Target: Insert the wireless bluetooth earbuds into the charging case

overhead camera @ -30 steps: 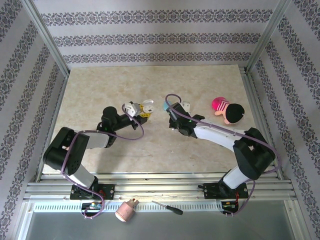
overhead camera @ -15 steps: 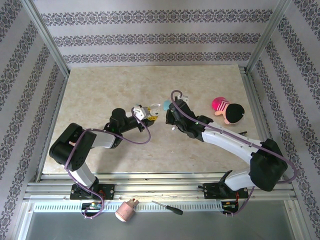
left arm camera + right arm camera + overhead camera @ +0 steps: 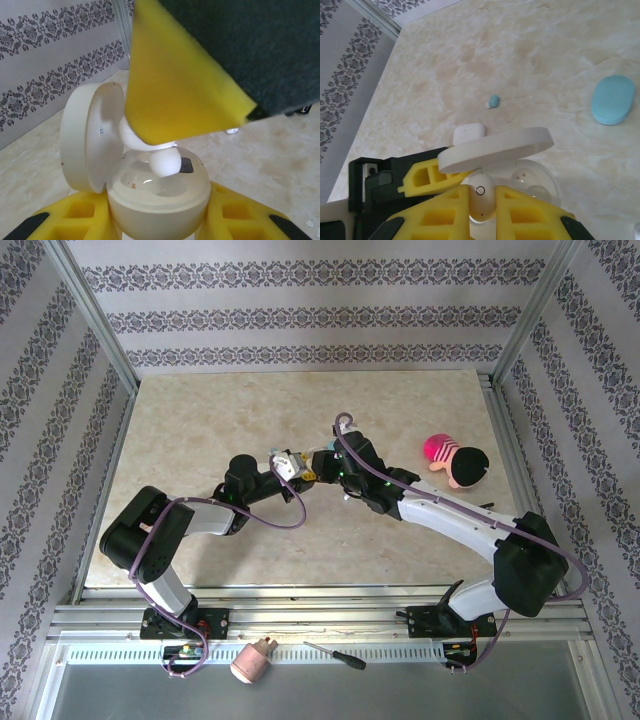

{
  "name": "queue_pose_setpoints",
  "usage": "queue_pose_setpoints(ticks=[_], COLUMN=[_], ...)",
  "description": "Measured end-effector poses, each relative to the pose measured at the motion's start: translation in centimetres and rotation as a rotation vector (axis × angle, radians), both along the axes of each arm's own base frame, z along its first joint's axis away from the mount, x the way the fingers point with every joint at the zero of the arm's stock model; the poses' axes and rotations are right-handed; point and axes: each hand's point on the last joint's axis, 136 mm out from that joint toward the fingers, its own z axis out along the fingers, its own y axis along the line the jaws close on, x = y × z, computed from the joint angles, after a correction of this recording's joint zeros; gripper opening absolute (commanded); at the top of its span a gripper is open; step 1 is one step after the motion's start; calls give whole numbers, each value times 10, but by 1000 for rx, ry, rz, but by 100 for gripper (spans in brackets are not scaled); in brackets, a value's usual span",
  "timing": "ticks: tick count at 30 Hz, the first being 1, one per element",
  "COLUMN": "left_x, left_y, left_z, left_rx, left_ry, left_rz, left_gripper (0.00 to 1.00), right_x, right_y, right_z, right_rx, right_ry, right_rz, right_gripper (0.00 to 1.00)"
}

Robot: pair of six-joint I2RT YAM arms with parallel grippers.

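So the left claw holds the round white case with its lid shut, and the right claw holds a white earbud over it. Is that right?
Not quite: the lid is open, not shut. The left wrist view shows it swung up beside the round white case, which the left claw holds while the right claw holds the white earbud over it.
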Motion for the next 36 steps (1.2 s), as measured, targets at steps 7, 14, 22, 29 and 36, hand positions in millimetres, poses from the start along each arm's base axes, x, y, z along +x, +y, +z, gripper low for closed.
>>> queue_pose_setpoints(ticks=[7,14,22,29,36], left_x=[3,5,5,5,6], left_y=[0,-2,-1,-2,-3], left_z=[-1,0,-2,-2,1], left_rx=[7,10,15,15,12], left_ry=[9,15,22,24,17], left_rz=[13,13,18,15,14], left_gripper=[23,23,23,23,23], right_x=[1,-1,0,0,-1], right_y=[4,4,5,-2,1], right_z=[5,-3,-4,-15,-13], right_rx=[23,11,10,-16,-1], right_ry=[-15,-4,-4,-1,-3], right_rz=[11,13,10,-17,-1], right_gripper=[14,14,14,14,15])
